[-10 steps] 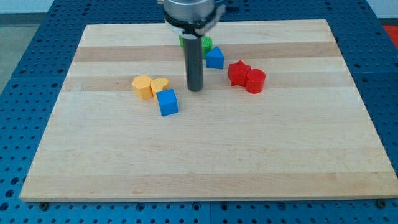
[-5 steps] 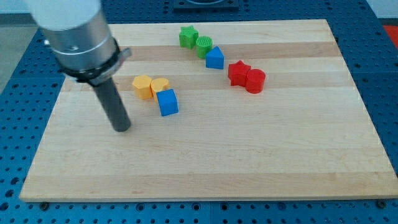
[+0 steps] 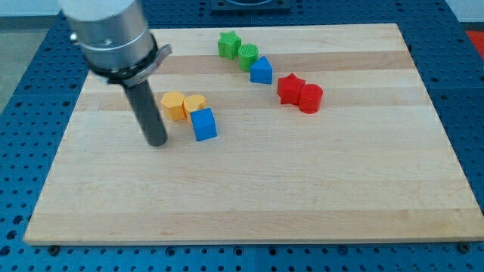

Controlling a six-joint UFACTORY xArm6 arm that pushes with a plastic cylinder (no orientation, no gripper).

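While no hand exists, my tip [image 3: 156, 141] rests just left of the blue cube [image 3: 203, 125], a light, rigid-looking block beside two yellow blocks [image 3: 182, 105].

My tip [image 3: 157, 142] stands on the table [image 3: 265, 189], left of centre. Just to its right, apart from it, is a cluster of three touching blocks: the yellow block [image 3: 173, 106] farthest left, the yellow heart [image 3: 194, 104] at its right, and the blue cube [image 3: 203, 124] nearer and to the right. Farther off, a row runs rightward and nearer: green star [image 3: 228, 44], green cylinder [image 3: 248, 55], blue block [image 3: 261, 70]. Right of these, the red star [image 3: 289, 88] touches the red cylinder [image 3: 309, 98].
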